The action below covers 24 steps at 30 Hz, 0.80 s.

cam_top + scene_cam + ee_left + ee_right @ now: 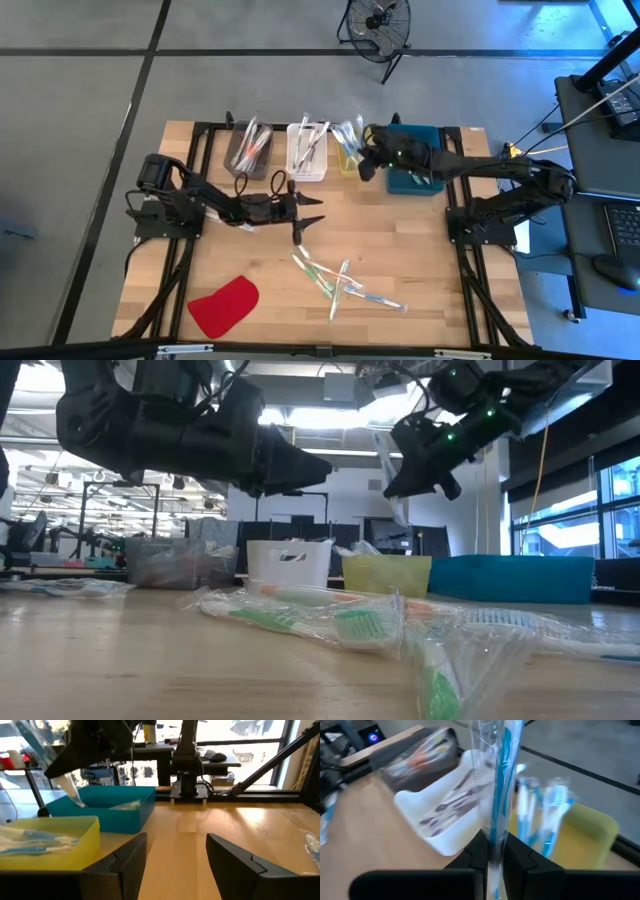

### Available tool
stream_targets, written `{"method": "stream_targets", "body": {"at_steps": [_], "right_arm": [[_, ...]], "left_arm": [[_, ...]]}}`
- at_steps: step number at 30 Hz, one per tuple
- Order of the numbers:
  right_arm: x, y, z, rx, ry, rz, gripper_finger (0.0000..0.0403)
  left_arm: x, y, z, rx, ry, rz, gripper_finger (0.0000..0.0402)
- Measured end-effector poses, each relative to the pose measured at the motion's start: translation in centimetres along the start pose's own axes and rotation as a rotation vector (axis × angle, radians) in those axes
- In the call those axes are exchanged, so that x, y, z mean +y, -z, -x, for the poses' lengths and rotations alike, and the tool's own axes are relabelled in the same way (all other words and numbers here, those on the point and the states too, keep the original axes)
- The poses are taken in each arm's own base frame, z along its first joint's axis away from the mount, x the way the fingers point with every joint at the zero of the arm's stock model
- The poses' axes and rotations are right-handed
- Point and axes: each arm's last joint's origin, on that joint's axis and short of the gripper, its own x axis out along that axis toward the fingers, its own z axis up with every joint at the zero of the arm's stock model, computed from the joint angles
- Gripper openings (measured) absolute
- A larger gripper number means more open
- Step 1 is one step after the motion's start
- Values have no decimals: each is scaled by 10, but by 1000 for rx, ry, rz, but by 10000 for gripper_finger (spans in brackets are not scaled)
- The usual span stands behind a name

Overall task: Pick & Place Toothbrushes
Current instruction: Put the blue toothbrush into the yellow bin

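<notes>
Blue-handled wrapped toothbrush [496, 785] sits clamped in the right gripper [368, 158] above the yellow bin [349, 160]; release low, centred. Left wrist view: left gripper [176, 865] spread, empty, hovering over bare table

Four bins [306, 150], one red cloth [224, 305]

**Wooden table, what lies on it**

Table [400, 250]: light wood, black frame rails. Far edge, a row of bins: grey [248, 152], white [306, 152], yellow [350, 158], teal [415, 165]. Near middle: loose wrapped toothbrushes [340, 282], scattered, some crossing. Near-left corner: flat red piece [224, 305].
</notes>
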Motion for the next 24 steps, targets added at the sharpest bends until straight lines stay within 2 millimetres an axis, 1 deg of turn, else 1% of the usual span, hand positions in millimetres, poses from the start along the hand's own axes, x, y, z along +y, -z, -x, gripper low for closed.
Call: {"method": "stream_targets", "body": {"at_steps": [5,9,11,14,19,21,24], "right_arm": [[-19,-6,-3,-15,41,-53,31],[-29,-12,-4,-28,36,-84,31],[-33,-19,-4,-21,39,-92,31],[-33,-34,-2,3,50,-77,31],[-33,-53,-2,69,75,-48,31],[-32,-55,-5,107,84,-41,31],[-31,-53,-14,169,83,-30,31]], "left_arm": [[5,-2,0,3,-1,25,198],[9,-3,-1,4,19,49,198],[11,-3,-1,10,15,60,198],[13,-2,-2,14,7,60,198],[14,-1,-2,28,4,81,198],[14,0,-2,37,4,96,198],[17,2,-1,74,-20,144,198]]}}
